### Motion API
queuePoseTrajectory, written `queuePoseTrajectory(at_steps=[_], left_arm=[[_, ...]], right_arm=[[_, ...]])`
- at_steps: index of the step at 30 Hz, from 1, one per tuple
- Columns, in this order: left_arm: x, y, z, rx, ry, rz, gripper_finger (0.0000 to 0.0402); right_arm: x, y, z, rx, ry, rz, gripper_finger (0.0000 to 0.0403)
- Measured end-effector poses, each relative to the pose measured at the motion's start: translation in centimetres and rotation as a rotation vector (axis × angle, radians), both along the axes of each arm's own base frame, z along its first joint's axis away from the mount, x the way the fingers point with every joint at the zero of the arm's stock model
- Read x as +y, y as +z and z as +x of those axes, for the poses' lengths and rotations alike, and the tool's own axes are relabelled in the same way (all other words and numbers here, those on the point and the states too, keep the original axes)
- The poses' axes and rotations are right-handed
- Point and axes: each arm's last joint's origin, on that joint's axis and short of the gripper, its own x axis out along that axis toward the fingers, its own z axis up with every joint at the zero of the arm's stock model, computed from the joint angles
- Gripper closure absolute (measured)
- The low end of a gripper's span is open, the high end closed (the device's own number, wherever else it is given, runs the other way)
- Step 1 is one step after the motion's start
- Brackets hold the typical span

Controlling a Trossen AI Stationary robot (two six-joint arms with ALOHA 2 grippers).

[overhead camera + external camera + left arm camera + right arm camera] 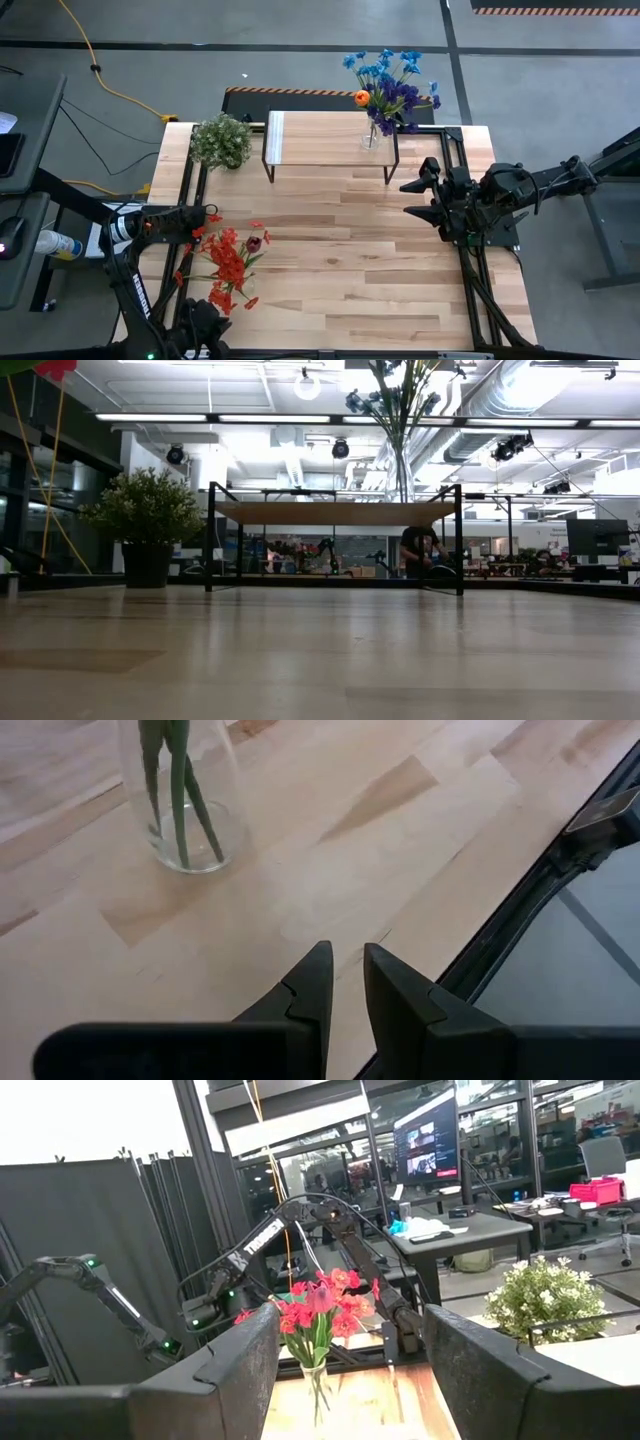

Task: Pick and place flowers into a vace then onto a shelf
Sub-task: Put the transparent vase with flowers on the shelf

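Two dark grippers hang over the pale wooden plank tabletop [330, 250]. The left gripper [345, 982], fingers nearly together and holding nothing, sits at the tabletop's left edge beside a clear glass vase [185, 805] of green stems topped with red blooms [228, 262]. The right gripper [418, 197], fingers apart and empty, waits near the right edge, facing those red blooms.

Farther back, the low shelf with light wooden top and thin black metal legs [325, 140] carries a second clear glass vase [372, 132] holding blue and purple flowers with one orange tulip [390, 85]. A bushy pale-green potted plant [221, 140] stands just left of the shelf. White lettering shows on the left arm.
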Motion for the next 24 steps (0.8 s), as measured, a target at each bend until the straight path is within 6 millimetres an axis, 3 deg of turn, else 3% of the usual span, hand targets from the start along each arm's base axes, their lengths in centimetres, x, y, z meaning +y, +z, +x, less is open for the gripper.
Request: queuePoseTrajectory(at_steps=[10,16,24], left_arm=[[0.2,0.0,0.0,-0.003,0.031,-0.005,0.0299],[0.4,-0.5,0.0,-0.003,0.047,0.001,0.0238],[1.7,-2.8,-0.2,0.002,0.099,0.036,0.0153]], right_arm=[[0.0,0.0,0.0,0.000,-0.001,0.002,0.0167],[0.0,0.0,0.0,-0.001,-0.001,0.000,0.0167],[0.0,0.0,0.0,-0.001,-0.001,0.000,0.0166]])
